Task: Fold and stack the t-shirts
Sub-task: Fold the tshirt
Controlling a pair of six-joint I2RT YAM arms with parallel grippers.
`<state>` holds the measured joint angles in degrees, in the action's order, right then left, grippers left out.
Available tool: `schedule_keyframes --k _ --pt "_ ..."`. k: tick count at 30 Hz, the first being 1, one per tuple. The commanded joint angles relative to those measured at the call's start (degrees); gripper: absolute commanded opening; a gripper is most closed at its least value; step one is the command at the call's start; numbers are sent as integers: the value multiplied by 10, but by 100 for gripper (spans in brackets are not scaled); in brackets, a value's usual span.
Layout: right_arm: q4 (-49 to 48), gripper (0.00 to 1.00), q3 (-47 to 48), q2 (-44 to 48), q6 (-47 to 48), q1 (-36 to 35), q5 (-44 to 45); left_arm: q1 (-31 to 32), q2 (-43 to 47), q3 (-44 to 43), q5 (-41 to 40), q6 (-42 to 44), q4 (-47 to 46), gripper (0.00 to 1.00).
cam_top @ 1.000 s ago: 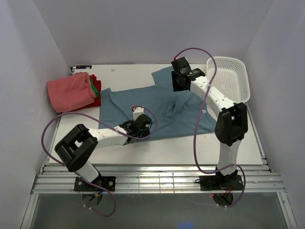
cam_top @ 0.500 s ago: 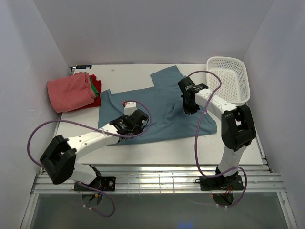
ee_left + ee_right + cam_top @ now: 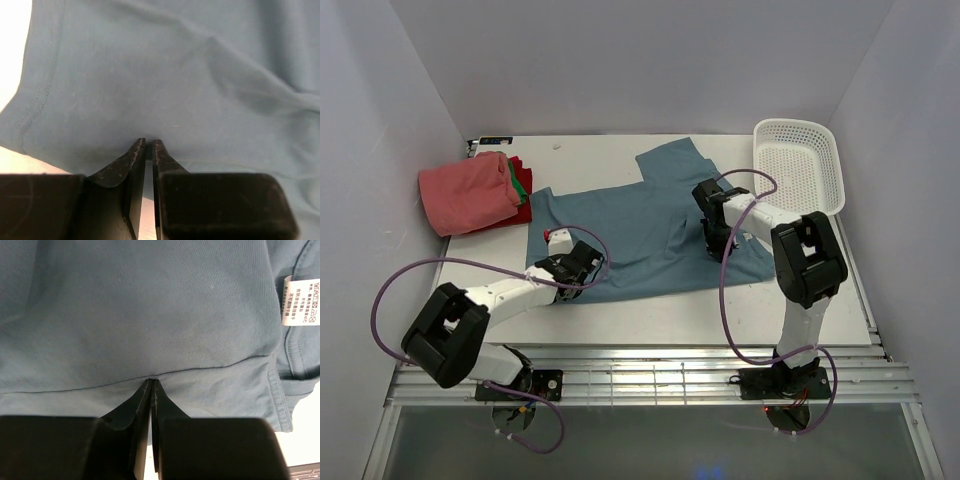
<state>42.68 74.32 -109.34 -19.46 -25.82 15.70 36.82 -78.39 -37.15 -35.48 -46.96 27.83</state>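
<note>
L gripper (image 3: pixel 149 142): jaws a slit apart at near hem of teal tee (image 3: pixel 640 225), which lies spread flat mid-scene; can't tell if cloth's caught. R gripper (image 3: pixel 151 381) is pinched tight on a crease of it further in. Risk: a thin L bite could let the hem slip on lift, skewing the fold. At back, white basket (image 3: pixel 830 175) holds nothing visible; folded stack (image 3: pixel 470 190) sits far L, outside it.
</note>
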Motion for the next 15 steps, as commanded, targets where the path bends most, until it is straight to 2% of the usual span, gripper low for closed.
schedule_keyframes --k 1,5,15 --pt "5 8 -21 -7 -20 10 -1 -8 -17 9 2 -32 -8 21" --pt "4 8 -40 -11 -20 23 -5 -14 -23 21 0 -73 21 19" --pt "1 8 -107 29 -26 69 -15 -25 28 14 -10 -129 104 19"
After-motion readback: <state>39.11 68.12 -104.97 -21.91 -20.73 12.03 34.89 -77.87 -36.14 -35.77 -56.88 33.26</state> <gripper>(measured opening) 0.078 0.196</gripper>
